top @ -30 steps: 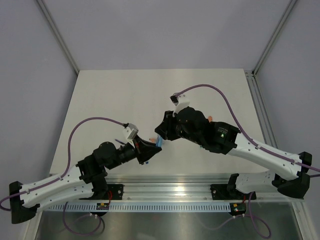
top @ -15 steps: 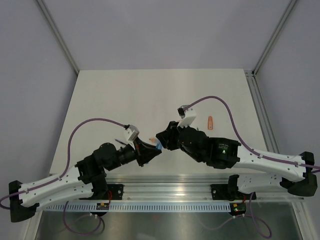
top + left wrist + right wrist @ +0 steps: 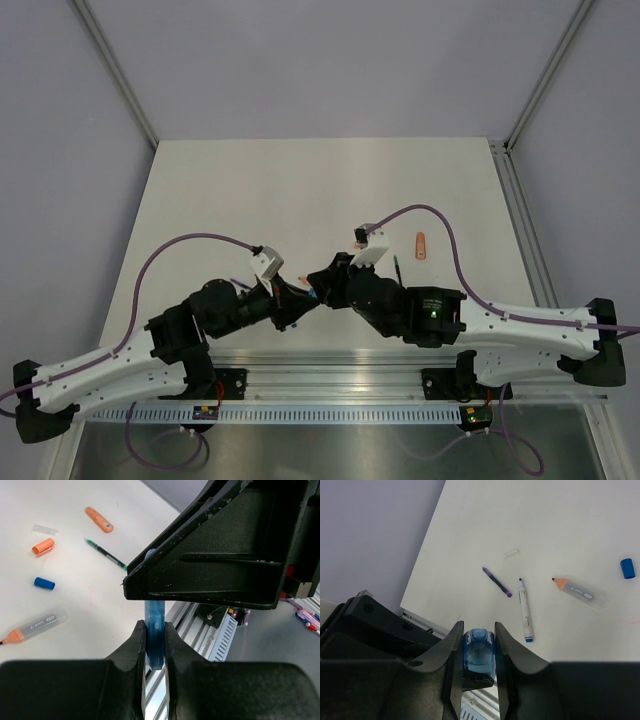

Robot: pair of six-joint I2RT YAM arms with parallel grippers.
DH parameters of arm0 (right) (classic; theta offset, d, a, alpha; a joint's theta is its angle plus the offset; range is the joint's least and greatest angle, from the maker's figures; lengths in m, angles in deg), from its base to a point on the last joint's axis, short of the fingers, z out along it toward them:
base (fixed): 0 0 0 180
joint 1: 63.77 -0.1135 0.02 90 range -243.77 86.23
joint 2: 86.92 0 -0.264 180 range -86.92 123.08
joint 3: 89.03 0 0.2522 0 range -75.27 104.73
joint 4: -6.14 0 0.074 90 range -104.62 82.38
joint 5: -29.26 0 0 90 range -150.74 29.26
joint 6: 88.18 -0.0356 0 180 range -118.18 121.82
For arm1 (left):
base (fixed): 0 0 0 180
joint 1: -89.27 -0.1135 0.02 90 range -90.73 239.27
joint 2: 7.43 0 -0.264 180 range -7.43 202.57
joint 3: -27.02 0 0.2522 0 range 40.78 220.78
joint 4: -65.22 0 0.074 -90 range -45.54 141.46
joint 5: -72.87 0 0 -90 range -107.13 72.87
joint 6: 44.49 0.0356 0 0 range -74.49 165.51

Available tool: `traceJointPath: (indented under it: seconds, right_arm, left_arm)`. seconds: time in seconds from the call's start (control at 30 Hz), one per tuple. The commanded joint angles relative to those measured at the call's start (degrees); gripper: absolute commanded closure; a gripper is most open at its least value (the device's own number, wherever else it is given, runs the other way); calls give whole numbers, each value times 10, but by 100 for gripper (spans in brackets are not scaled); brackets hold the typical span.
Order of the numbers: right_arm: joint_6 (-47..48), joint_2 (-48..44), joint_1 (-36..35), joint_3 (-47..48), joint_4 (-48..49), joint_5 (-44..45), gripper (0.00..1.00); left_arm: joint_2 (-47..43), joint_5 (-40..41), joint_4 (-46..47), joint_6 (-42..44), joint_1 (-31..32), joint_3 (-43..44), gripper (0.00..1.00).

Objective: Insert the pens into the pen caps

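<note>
Pen cap (image 3: pixel 479 649) nearer pen (image 3: pixel 154 611) in left claw (image 3: pixel 155 630)

Pens, four: green-tipped pen (image 3: pixel 105 555), purple pen (image 3: pixel 496 581), white pen (image 3: pixel 524 611), clear-barrelled pen (image 3: pixel 579 592). Caps, five: long orange cap (image 3: pixel 99 519), short orange cap (image 3: pixel 43 546), blue cap (image 3: pixel 44 583), two clear caps (image 3: pixel 45 529). One light-blue piece (image 3: pixel 154 630).

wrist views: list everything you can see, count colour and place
blue piece: 1, translucent blue, held between both grippers
marker: 1, clear with orange tip, on table
blue cap: 1, blue, near marker
orange cap: 1, orange, next to clear cap
clear caps: 2, clear, on table
orange tube: 1, orange, beyond green-tipped pen
green-tipped pen: 1, dark, on table
purple pen: 1, dark purple, on table
white pen: 1, white with blue end, beside purple pen
table: 1, white
left gripper: 1, black, shut on blue piece
right gripper: 1, black, shut on blue piece
</note>
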Motion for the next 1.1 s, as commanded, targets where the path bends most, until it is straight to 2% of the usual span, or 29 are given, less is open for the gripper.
traceJointPath:
  seconds: [0.0, 0.17, 0.4, 0.67, 0.9, 0.97, 1.07]
  right_arm:
    - [-65, 36, -65, -40, -38, -92, 80]
    - [-119, 73, -89, -63, -2, -71, 82]
    - [-170, 84, -101, -113, 40, -69, 88]
    - [-140, 149, -107, -71, 61, -112, 91]
    - [-132, 171, -103, -67, 83, -135, 93]
    - [-135, 160, -98, -78, 92, -135, 94]
    - [-135, 136, -81, -101, 105, -128, 94]
  left_arm:
    - [-4, 80, 206, 13, -11, 79, 100]
    - [11, 88, 229, 16, -11, 97, 100]
    - [35, 126, 220, 61, -12, 171, 100]
    - [60, 156, 223, 66, -38, 198, 100]
    - [107, 97, 238, 47, -66, 276, 100]
    - [110, 77, 230, 31, -66, 276, 100]
    - [102, 24, 224, -3, -65, 224, 100]
